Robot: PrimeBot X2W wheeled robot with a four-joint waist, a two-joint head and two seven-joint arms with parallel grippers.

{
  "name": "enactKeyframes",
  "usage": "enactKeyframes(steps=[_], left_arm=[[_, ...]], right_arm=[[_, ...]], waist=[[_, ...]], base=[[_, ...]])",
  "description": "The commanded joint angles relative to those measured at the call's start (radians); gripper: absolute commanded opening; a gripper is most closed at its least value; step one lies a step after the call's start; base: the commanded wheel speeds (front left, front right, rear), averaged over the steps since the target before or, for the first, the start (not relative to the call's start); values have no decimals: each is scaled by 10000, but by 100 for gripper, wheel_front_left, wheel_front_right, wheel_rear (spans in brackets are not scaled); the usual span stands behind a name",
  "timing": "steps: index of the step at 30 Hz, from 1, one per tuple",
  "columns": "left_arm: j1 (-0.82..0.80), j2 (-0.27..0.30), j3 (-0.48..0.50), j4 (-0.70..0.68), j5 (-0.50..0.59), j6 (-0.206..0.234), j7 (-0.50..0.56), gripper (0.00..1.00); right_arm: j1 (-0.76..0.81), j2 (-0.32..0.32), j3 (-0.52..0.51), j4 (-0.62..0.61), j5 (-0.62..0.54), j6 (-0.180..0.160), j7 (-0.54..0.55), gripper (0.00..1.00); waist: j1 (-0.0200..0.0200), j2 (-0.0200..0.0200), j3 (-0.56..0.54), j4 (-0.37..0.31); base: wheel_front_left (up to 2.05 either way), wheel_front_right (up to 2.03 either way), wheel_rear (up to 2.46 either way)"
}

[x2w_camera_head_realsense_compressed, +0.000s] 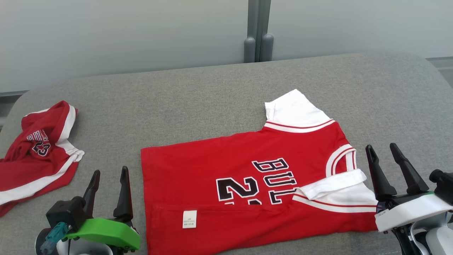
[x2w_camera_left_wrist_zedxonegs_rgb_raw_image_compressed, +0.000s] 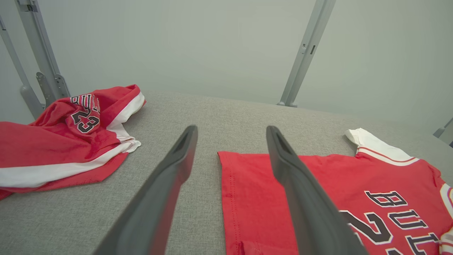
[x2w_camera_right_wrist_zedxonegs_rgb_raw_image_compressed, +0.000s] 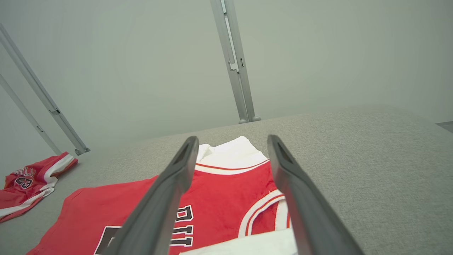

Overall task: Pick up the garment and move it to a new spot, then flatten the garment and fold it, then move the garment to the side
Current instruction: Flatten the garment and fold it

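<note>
The garment (x2w_camera_head_realsense_compressed: 226, 170) is a red jersey with white sleeves and black lettering, lying on the grey table with its near long edge folded up over the front, a white label showing on that fold. One white sleeve lies folded in over the chest. My left gripper (x2w_camera_head_realsense_compressed: 108, 177) stands open just left of the jersey's hem (x2w_camera_left_wrist_zedxonegs_rgb_raw_image_compressed: 247, 184), holding nothing. My right gripper (x2w_camera_head_realsense_compressed: 385, 150) is open beside the neckline end, to the right of the folded sleeve, and looks along the collar (x2w_camera_right_wrist_zedxonegs_rgb_raw_image_compressed: 258, 212) with nothing between its fingers.
Crumpled red shorts (x2w_camera_head_realsense_compressed: 39, 156) with white stripes and a number print lie at the table's left edge (x2w_camera_left_wrist_zedxonegs_rgb_raw_image_compressed: 67, 141) (x2w_camera_right_wrist_zedxonegs_rgb_raw_image_compressed: 28, 180). Grey fabric table (x2w_camera_head_realsense_compressed: 198, 102) stretches behind and right of the jersey. Grey metal posts (x2w_camera_head_realsense_compressed: 258, 39) stand behind the far edge.
</note>
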Motion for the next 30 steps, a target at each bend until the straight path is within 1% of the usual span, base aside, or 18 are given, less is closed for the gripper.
enactKeyframes(steps=[1,4,8,12,16,24,30], left_arm=[[43,-27,-7,42,92,-39,-11,100],[-112,-13,-50,77,62,-69,92,100],[-400,12,-109,105,77,-98,272,100],[-791,12,-222,203,79,-176,597,100],[-1307,-44,-417,375,145,-274,963,100],[-2602,-223,-779,897,218,-541,1770,100],[-3572,-545,-971,1590,208,-606,2331,100]], right_arm=[[20,23,-39,-54,-5,1,36,100],[-225,-31,35,-36,66,1,186,100],[-739,-264,211,183,285,1,465,100],[-1637,-540,467,652,769,1,887,100],[-2806,-928,872,1367,1279,1,1446,100],[-5301,-1743,1921,2984,2348,1,2613,100],[-7060,-2156,2915,4130,2837,1,3338,100]], waist=[[1,0,29,1],[1,0,117,-15],[1,0,344,-39],[1,0,713,-43],[1,0,1138,59],[1,0,1939,500],[1,0,2626,822]], base=[[0,0,0],[0,0,0],[0,0,0],[0,0,0],[0,0,0],[0,0,0],[0,0,0]])
